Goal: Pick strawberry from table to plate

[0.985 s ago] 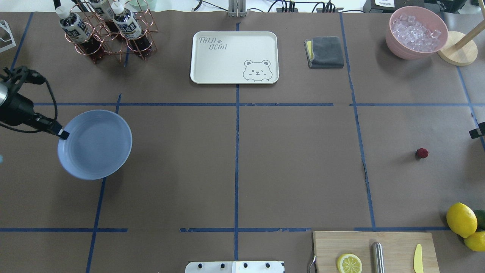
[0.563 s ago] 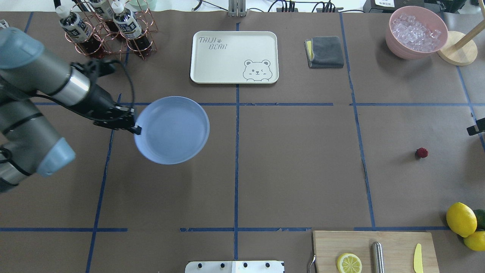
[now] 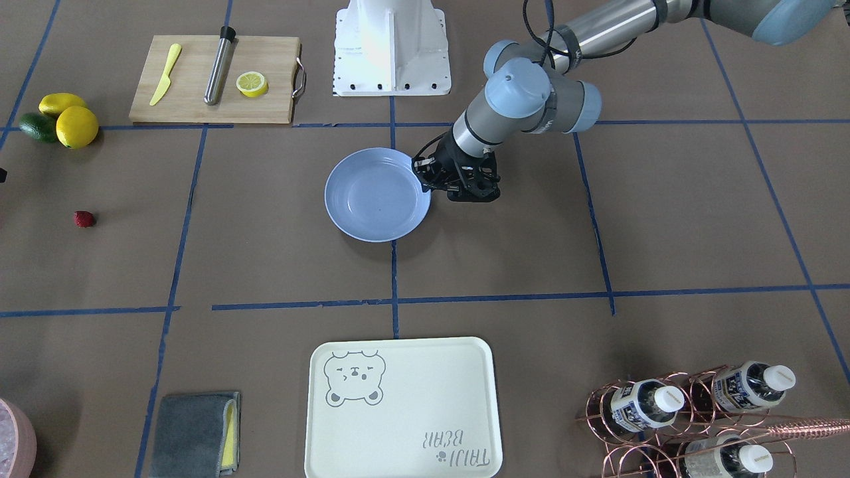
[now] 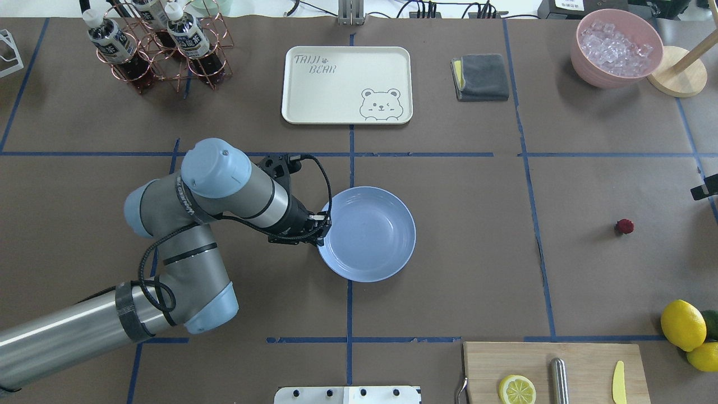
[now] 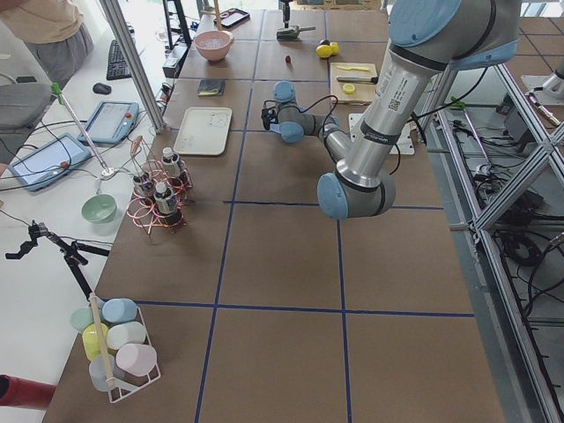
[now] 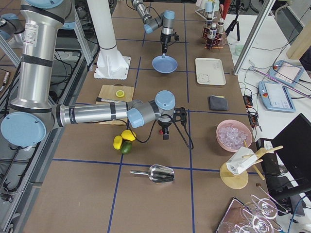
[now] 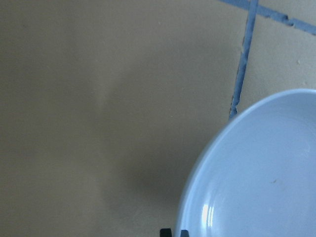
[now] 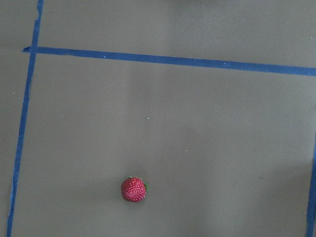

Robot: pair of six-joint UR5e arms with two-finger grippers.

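Left end effector (image 4: 322, 228) is pinching the plate (image 4: 373, 238) by its rim, seemingly to set it nearer the strawberry (image 4: 624, 226), which is lying well apart from it.

Bench (image 4: 449, 269): matt brown paper, faintly creased. Tape (image 4: 351, 168) lines on it: blue, low sheen, edges ragged in the left wrist view. Plate (image 4: 367, 234): smooth, glossy light-blue, with a bright highlight in the left wrist view. Strawberry (image 8: 134, 189): dull red, rough pitted skin. Left arm (image 4: 224, 191): silver brushed-metal tubes and smooth grey-blue caps that look plastic. Left end effector (image 4: 322, 229): matt black. Board (image 4: 589, 365): pale wood, matt. Rod (image 4: 558, 381) on it: brushed metal. Tray (image 4: 346, 84): cream, smooth, slight sheen. Cloth (image 4: 483, 77): grey, soft-looking fabric. Rack (image 4: 162, 56): shiny copper-coloured wire. Lemons (image 4: 682, 324): glossy yellow.
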